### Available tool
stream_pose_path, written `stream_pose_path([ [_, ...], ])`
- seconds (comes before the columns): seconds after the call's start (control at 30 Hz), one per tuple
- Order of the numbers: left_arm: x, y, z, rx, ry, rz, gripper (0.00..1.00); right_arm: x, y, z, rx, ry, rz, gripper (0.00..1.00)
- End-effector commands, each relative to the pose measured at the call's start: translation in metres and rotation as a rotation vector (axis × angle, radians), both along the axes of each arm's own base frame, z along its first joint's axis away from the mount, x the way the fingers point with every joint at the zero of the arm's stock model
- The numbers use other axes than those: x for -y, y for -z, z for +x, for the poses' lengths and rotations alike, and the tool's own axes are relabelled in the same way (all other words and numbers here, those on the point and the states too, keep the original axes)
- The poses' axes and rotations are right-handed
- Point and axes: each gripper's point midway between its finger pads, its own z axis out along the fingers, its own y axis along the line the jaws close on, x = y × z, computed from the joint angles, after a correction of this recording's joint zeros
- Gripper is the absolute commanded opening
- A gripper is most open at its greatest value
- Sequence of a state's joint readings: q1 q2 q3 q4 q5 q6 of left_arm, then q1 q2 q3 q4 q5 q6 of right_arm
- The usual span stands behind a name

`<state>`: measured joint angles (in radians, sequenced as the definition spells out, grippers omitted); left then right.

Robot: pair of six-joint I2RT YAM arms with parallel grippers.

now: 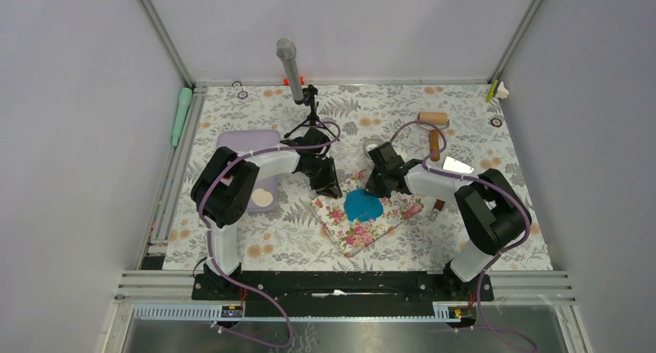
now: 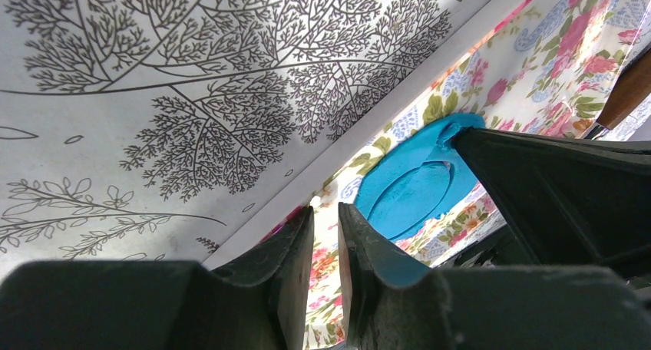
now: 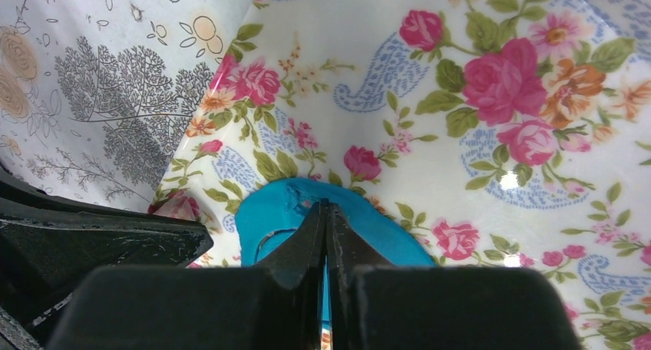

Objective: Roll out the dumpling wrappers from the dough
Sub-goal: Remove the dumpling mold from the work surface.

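**Station inventory: dough on the mat, both grippers down at it**

Surface: I see a table under a fern-print cloth (image 1: pixel 271 245), with pale walls and aluminium rails around it.

- Far centre: a microphone (image 1: pixel 288 59) on a small tripod.
- Left edge: a green tool (image 1: pixel 181 113) lies on the rail. A lilac tray (image 1: pixel 240 144) sits nearby with a cream disc (image 1: pixel 263 198) at its near end.
- Far right: a wooden roller (image 1: pixel 433 121).
- Middle: a floral pink mat (image 1: pixel 363 233), set askew.
- The dough (image 1: pixel 362 206) is a flattened blue sheet on the mat's far part. My left wrist camera shows a round outline pressed into it.

Left gripper (image 2: pixel 325 227): its jaws stand a narrow slit apart. I see nothing between them. The tips are at the mat's left edge, beside the dough.

Right gripper (image 3: pixel 324 212): its jaws are pressed fully together, with the tips down on the dough's edge. I cannot tell whether any clay is pinched between them.
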<state>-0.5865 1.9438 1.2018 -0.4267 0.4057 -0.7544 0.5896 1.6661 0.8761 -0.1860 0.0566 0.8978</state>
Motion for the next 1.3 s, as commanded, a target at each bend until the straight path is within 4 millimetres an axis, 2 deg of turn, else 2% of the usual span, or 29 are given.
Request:
stream_pose_path([
  [0.0, -0.048, 0.045, -0.009, -0.028, -0.035, 0.221, 0.25, 0.06, 0.033, -0.053, -0.179, 0.015, -0.251, 0.0],
  [0.37, -0.047, 0.045, -0.009, -0.032, -0.034, 0.213, 0.25, 0.061, 0.028, -0.06, -0.183, -0.005, -0.235, 0.0],
  [0.67, -0.04, 0.043, -0.011, -0.042, -0.021, 0.18, 0.25, 0.051, 0.023, -0.065, -0.195, -0.037, -0.175, 0.0],
  [0.77, -0.036, 0.042, -0.012, -0.042, -0.005, 0.167, 0.25, 0.044, 0.013, -0.059, -0.169, -0.047, -0.146, 0.0],
  [1.0, -0.023, 0.032, -0.016, -0.031, 0.048, 0.125, 0.25, 0.019, -0.033, -0.024, -0.02, -0.054, -0.045, 0.0],
  [1.1, -0.021, 0.031, -0.016, -0.027, 0.058, 0.117, 0.25, 0.015, -0.035, -0.015, -0.008, -0.051, -0.046, 0.0],
  [1.27, -0.019, 0.032, -0.018, -0.033, 0.069, 0.111, 0.25, -0.001, -0.03, -0.011, -0.031, -0.083, -0.002, 0.0],
])
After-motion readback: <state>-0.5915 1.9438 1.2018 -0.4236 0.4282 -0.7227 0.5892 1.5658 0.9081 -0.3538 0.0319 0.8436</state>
